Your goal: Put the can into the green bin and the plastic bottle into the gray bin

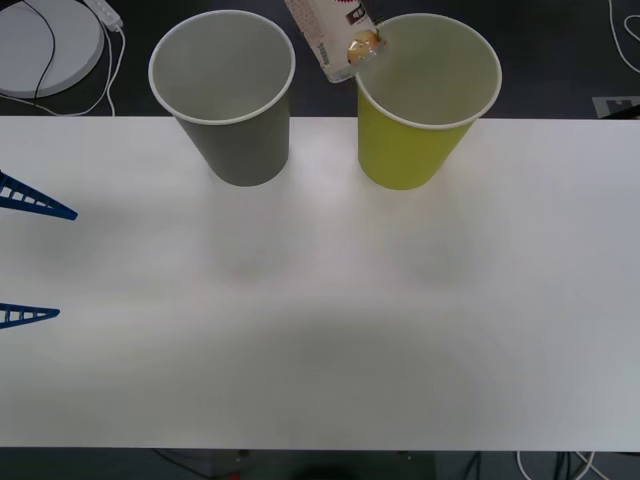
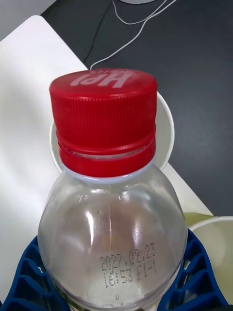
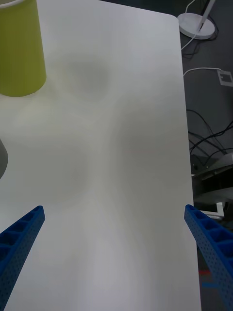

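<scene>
Blue fingers, right: the right gripper [image 2: 114, 286] is pinching the plastic bottle [image 2: 111, 204], one ribbed finger against each side of its clear belly, with the red cap [image 2: 103, 119] pointing away from the wrist.
Bottle's place: in the front view the plastic bottle [image 1: 330, 35] hangs tilted in the air at the far edge of the table [image 1: 320, 330], its lower end just over the near-left rim of the green bin [image 1: 420, 100], between the two cups.
Left gripper: the left gripper [image 1: 30, 255] waits high over the left side of the table, fingers spread wide and holding nothing.
Cups: the gray bin [image 1: 228, 95] stands to the left of the green bin, both upright, close but apart.
Step in hand: I'd say the bottle is being carried to its cup and is not yet over it.
Next move: it looks to need a shift to the left until the bottle sits squarely above the gray bin's mouth, and only then a release; let go where it is, it could tip into the green bin.
Can: I can't see inside the green bin well enough to tell if a can is there.
View against view: the right wrist view gives the grip and a printed date on the bottle; the front view gives its place against both rims. The left wrist view shows the green bin [image 3: 19, 48] across bare table.
</scene>
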Controlling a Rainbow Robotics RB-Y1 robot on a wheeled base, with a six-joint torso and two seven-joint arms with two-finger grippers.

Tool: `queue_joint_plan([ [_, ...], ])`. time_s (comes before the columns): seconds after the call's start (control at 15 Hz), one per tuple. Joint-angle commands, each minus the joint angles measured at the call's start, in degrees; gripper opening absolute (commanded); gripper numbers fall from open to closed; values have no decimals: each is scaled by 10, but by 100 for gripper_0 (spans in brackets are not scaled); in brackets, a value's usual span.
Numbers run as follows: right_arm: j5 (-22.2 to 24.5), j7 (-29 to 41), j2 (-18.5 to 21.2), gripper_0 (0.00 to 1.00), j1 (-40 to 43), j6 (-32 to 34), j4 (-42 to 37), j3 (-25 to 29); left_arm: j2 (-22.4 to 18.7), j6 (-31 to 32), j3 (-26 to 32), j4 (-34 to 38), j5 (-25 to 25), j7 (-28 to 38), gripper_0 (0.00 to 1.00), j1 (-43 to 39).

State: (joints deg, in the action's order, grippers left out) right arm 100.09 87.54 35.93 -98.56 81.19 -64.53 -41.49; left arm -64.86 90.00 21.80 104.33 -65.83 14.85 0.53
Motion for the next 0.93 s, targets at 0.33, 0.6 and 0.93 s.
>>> queue_joint_plan([
  [0.33, 45, 0, -78, 0, -56, 0, 121, 0, 0, 0, 0, 0, 0, 0, 100, 0],
  [0.6, 78, 0, -121, 0, -81, -12, 183, 0, 0, 0, 0, 0, 0, 0, 100, 0],
  [0.93, 119, 0, -169, 0, -86, -74, 236, 0, 0, 0, 0, 0, 0, 0, 100, 0],
])
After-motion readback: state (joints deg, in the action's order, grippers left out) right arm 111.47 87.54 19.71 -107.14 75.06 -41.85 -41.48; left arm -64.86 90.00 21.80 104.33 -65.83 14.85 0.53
